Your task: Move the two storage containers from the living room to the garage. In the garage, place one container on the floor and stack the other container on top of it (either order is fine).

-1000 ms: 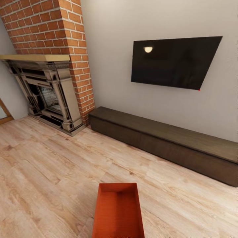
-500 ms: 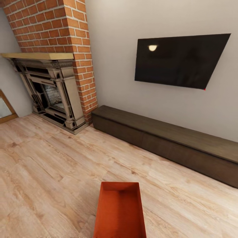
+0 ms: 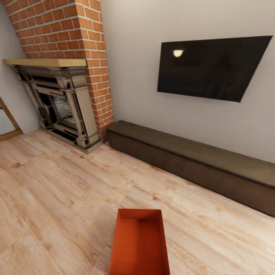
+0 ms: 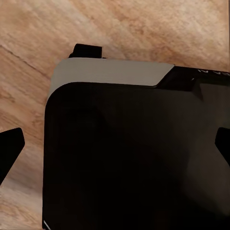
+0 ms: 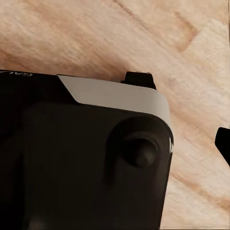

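Since 1.0 s ago, the head view has panned; fireplace (image 3: pixel 63 103) and TV (image 3: pixel 214 68) are shifted. One container (image 3: pixel 139 244) is seen on living-room planks (image 3: pixel 57 198), garage unreached. Wrist views: robot's base (image 4: pixel 134 153), gripper state indeterminable.

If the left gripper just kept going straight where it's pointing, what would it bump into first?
Probably the robot's own black base, which sits right ahead of the left gripper in the left wrist view. The wood floor lies beyond it. Depth is hard to judge.
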Robot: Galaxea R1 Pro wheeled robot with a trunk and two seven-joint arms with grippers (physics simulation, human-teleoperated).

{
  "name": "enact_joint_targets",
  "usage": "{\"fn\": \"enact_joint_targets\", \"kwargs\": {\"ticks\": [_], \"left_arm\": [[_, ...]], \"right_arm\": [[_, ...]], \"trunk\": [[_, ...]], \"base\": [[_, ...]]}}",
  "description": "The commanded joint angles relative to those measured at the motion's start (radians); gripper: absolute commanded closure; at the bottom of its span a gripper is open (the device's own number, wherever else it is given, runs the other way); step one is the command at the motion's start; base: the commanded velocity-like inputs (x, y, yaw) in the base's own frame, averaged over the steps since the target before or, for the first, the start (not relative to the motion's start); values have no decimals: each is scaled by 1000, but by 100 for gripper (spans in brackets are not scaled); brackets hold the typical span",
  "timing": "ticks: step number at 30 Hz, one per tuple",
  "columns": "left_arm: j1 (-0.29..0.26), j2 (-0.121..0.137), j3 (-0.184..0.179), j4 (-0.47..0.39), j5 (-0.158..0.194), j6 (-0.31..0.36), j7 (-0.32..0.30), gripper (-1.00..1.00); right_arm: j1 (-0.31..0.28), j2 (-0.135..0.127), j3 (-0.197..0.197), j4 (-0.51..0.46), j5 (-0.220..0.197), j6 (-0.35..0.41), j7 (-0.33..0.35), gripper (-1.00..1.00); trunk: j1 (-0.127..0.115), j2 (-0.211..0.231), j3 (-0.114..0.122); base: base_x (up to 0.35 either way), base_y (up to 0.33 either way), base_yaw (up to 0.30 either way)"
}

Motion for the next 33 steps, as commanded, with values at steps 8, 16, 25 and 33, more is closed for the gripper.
{"fn": "enact_joint_targets", "kwargs": {"ticks": [8, 16, 25, 33], "left_arm": [[0, 0, 0, 0, 8, -2, 2, -100], [0, 0, -1, 0, 8, -2, 2, -100], [-1, 0, 0, 0, 8, -2, 2, -100], [0, 0, -1, 0, 8, -2, 2, -100]], "right_arm": [[-1, -8, 10, 3, -63, -2, -1, -100], [-1, -6, 17, 3, -57, -2, -1, -100], [-1, -7, 22, 2, -56, 0, 11, -100], [-1, -8, 22, 2, -56, 0, 13, -100]], "trunk": [[0, 0, -1], [0, 0, -1], [0, 0, -6], [0, 0, -19]], "base": [[0, 0, -274], [0, 0, -67], [0, 0, -1], [0, 0, 0]]}}
